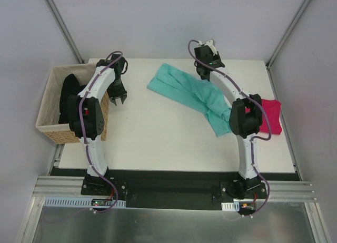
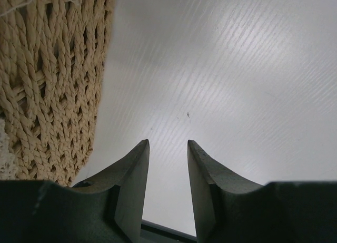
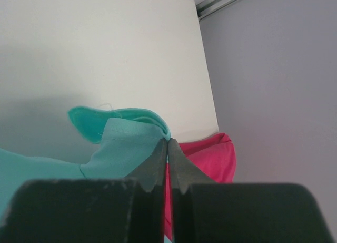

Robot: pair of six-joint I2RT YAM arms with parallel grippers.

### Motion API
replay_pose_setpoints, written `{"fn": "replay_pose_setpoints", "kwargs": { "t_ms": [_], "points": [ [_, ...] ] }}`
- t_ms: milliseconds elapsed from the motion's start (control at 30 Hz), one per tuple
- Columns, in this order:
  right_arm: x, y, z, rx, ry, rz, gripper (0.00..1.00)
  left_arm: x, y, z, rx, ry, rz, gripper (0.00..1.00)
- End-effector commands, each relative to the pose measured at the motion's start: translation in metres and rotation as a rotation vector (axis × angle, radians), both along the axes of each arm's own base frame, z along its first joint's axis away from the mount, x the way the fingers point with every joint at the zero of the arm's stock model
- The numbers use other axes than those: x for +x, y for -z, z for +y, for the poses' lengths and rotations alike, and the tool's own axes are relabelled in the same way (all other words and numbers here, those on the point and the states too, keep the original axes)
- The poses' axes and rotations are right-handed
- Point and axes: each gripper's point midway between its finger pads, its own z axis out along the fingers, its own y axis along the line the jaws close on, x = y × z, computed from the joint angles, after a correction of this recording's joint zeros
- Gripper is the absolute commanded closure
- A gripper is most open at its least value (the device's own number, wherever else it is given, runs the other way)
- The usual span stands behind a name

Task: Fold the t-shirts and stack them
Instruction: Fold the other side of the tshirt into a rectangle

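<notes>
Two t-shirts: the teal t-shirt (image 1: 181,90) is pinched in the right gripper (image 3: 168,146), the pink t-shirt (image 1: 271,115) lies near. The left gripper (image 2: 168,148) is open beside one basket (image 2: 52,85).

counted one teal t-shirt (image 1: 184,90), one pink t-shirt (image 1: 273,116), one wicker basket (image 1: 52,128), one dark clothing pile (image 1: 69,95), two robot arms (image 1: 92,111) (image 1: 245,119), one table (image 1: 158,137)

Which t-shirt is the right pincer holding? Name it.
The teal fabric t-shirt, pinched in the right pincer; the magenta t-shirt and the black one lie free.

Table (image 1: 158,140) with teal shirt (image 1: 184,90), pink shirt (image 1: 271,115)
</notes>
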Motion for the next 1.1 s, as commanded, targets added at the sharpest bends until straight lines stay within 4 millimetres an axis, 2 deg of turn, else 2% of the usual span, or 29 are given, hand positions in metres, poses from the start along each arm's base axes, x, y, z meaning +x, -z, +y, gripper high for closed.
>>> {"fn": "replay_pose_setpoints", "kwargs": {
  "t_ms": [0,100,133,167,200,267,367,533,567,633,667,733,767,867,900,1000,1067],
  "points": [
    [0.015,-0.035,-0.015,-0.022,0.044,-0.101,0.99,-0.008,-0.013,0.009,0.021,0.011,0.0,0.65],
    [0.022,-0.029,-0.023,-0.034,0.056,-0.096,0.99,-0.006,-0.016,0.009,0.021,0.019,0.001,0.65],
    [0.024,-0.026,-0.023,-0.036,0.055,-0.093,0.95,-0.006,-0.017,0.009,0.023,0.023,0.001,0.65],
    [0.026,-0.025,-0.025,-0.037,0.062,-0.097,0.83,-0.004,-0.018,0.009,0.023,0.022,-0.003,0.65],
    [0.028,-0.02,-0.026,-0.042,0.067,-0.09,0.56,-0.003,-0.019,0.01,0.025,0.023,-0.002,0.65],
    [0.029,-0.02,-0.028,-0.053,0.078,-0.092,0.38,-0.003,-0.02,0.01,0.026,0.03,-0.001,0.64],
    [0.029,-0.034,-0.032,-0.066,0.086,-0.119,0.31,0.001,-0.021,0.007,0.015,0.044,-0.009,0.61],
    [0.016,-0.077,-0.04,-0.029,0.097,-0.194,0.31,0.02,-0.024,-0.006,-0.038,0.108,-0.068,0.6],
    [0.012,-0.081,-0.039,-0.012,0.101,-0.206,0.31,0.024,-0.024,-0.009,-0.051,0.12,-0.082,0.59],
    [0.003,-0.08,-0.035,0.008,0.086,-0.183,0.31,0.03,-0.025,-0.013,-0.059,0.14,-0.096,0.58],
    [-0.003,-0.087,-0.032,0.047,0.083,-0.204,0.31,0.038,-0.023,-0.017,-0.077,0.153,-0.109,0.57],
    [-0.015,-0.083,-0.024,0.066,0.061,-0.169,0.31,0.044,-0.021,-0.02,-0.091,0.174,-0.113,0.57],
    [-0.022,-0.09,-0.019,0.105,0.06,-0.189,0.32,0.051,-0.017,-0.025,-0.112,0.184,-0.113,0.57],
    [-0.039,-0.087,-0.003,0.138,0.02,-0.149,0.33,0.064,-0.007,-0.034,-0.146,0.219,-0.112,0.56],
    [-0.046,-0.094,0.005,0.155,0.006,-0.166,0.34,0.068,-0.003,-0.037,-0.155,0.232,-0.109,0.54],
    [-0.062,-0.097,0.021,0.165,-0.035,-0.153,0.34,0.082,0.007,-0.054,-0.217,0.281,-0.122,0.48],
    [-0.068,-0.098,0.026,0.165,-0.048,-0.145,0.34,0.091,0.014,-0.062,-0.237,0.304,-0.13,0.47]
  ]
}}
